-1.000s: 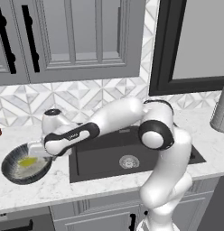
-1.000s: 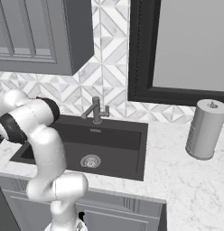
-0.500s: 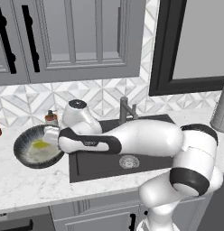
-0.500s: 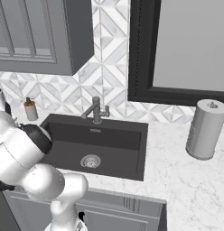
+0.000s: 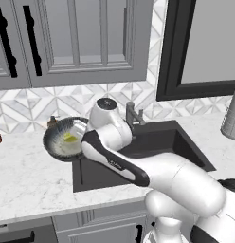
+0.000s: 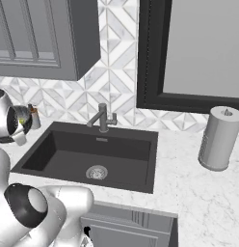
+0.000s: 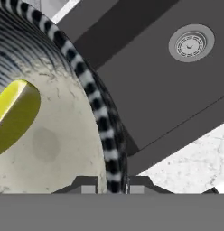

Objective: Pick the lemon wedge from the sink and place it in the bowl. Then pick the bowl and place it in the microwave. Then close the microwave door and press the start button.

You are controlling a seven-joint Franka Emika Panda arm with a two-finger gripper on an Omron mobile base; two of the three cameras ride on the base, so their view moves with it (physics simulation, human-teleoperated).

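Up off the counter, the round bowl (image 5: pixel 62 139) with its dark blue-grey streaked outside and pale speckled inside is held tilted in the air, above the white marble counter (image 5: pixel 29 185) just left of the large rectangular dark grey sink (image 5: pixel 138 152); the white arm's two-finger gripper (image 7: pixel 111 182) is clamped on the bowl's rim, one dark fingertip (image 7: pixel 89 185) inside the rim and the other outside it, with the black-and-white striped edge running between them; in the left base view the gripper (image 5: pixel 84 137) meets the bowl at its right-hand edge, the side toward the sink. Inside the bowl lies the small bright yellow lemon wedge (image 7: pixel 12 117), resting against the pale inner wall; the left base view shows it as a yellow patch (image 5: pixel 68 138) near the bowl's middle. In the right base view the bowl (image 6: pixel 18 119) appears at the far left, its opening turned toward the sink and a fleck of yellow inside, with a small soap dispenser bottle (image 6: pixel 33 117) just behind it on the counter. The sink (image 6: pixel 92 154) holds a round metal drain (image 6: pixel 96 172), seen also from the hand camera (image 7: pixel 191 43); a grey metal faucet (image 6: pixel 104 118) stands at its back edge. A grey cylindrical paper towel roll (image 6: pixel 219 138) stands on the counter well to the right of the sink; grey panelled cabinets (image 5: pixel 86 40) hang above the tiled wall.
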